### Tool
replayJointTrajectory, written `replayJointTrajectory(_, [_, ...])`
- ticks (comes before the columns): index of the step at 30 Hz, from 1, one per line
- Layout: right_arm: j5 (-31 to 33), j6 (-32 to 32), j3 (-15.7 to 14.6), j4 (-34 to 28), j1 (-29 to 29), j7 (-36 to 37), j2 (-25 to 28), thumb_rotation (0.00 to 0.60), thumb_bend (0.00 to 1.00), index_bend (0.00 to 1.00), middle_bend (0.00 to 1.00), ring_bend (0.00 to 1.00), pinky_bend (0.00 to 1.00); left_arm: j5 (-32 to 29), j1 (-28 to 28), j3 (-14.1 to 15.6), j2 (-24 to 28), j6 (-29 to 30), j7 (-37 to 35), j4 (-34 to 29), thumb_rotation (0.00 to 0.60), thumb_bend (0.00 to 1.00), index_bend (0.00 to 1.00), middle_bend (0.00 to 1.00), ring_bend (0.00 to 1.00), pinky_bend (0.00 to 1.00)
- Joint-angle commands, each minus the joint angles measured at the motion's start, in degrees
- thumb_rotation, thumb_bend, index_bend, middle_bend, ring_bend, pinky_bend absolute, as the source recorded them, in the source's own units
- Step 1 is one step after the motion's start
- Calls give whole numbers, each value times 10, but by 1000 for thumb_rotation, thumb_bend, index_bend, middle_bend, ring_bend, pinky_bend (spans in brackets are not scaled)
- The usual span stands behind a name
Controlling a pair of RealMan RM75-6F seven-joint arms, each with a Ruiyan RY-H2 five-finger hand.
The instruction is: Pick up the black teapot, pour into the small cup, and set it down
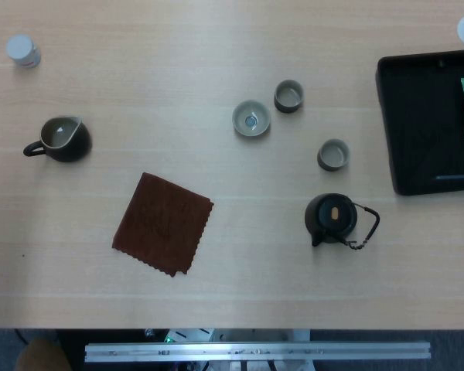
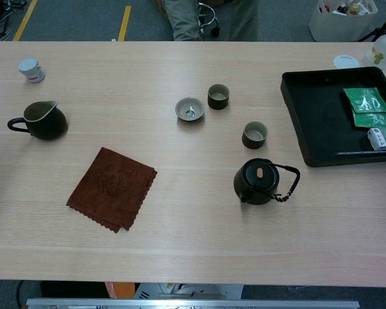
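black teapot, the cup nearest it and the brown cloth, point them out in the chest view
black teapot (image 2: 257, 181), chest view, on the lid beside its tan knob
small cup (image 2: 255, 134), chest view, inside its pale mouth
brown cloth (image 2: 112, 187), chest view, on the middle of the folded fabric

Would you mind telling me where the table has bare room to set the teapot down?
Bare wood lies between the brown cloth and the black teapot, and along the near edge. It is crowded around the three cups and beside the black tray.
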Motion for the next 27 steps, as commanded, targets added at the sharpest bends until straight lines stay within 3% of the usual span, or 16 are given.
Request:
replayJointTrajectory(1, [-16,-35,-13,-2,19,-7,-9,600,0,353,392,258,357,0,1,1,1,1,0,0,600,388,138,205,176,186])
replayJointTrajectory(16, [-35,-171,-9,-24,110,-101,-78,600,0,317,366,209,305,0,19,5,8,21,-20,9,600,389,138,205,176,186])
replayJointTrajectory(27, [-17,-249,-9,-37,157,-166,-120,600,0,144,228,90,206,-4,27,5,11,29,-33,19,600,389,138,205,176,186])
